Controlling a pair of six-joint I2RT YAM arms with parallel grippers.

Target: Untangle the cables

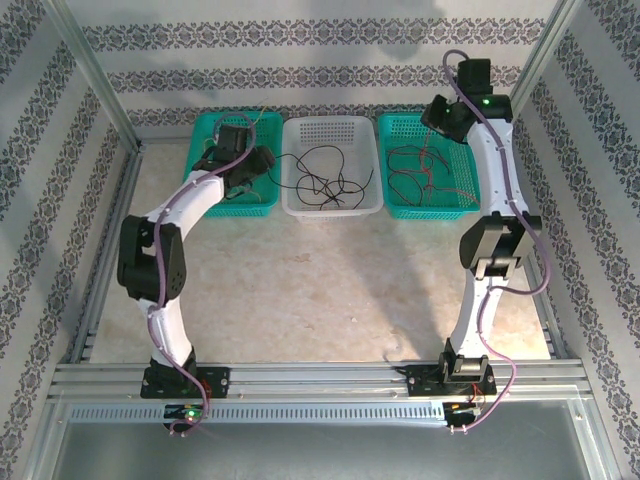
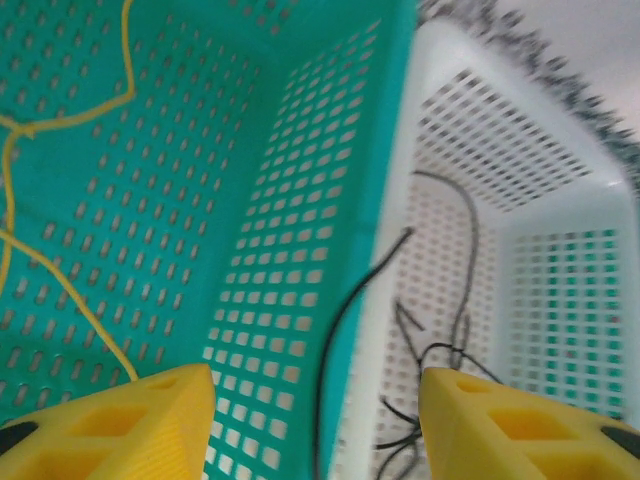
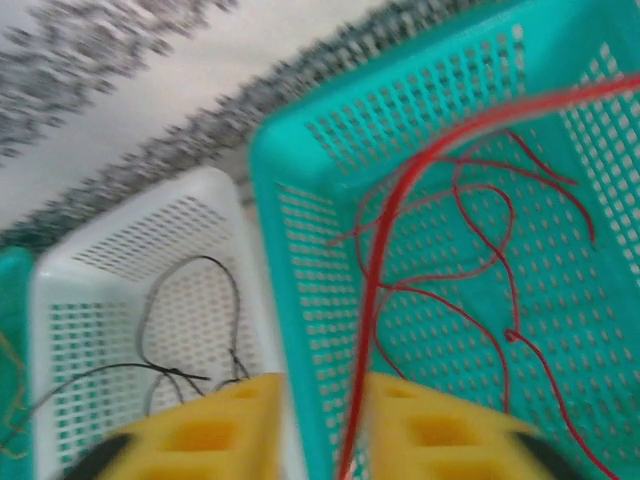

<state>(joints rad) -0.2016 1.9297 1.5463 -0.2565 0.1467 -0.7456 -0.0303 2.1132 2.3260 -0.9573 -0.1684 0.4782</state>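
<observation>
Your L jaws stand released, yellow fingers well apart. A black cable runs up btwn them, unpinched, along the rim where the left teal basket meets the white basket. A yellow cable lies in that teal basket; more black strands lie in the white one. Your R jaws are parted too. A red cable, blurred, passes thru the gap, not squeezed, over the right teal basket w/ more red loops inside. All 3 baskets sit side by side at the far edge of the counter.
</observation>
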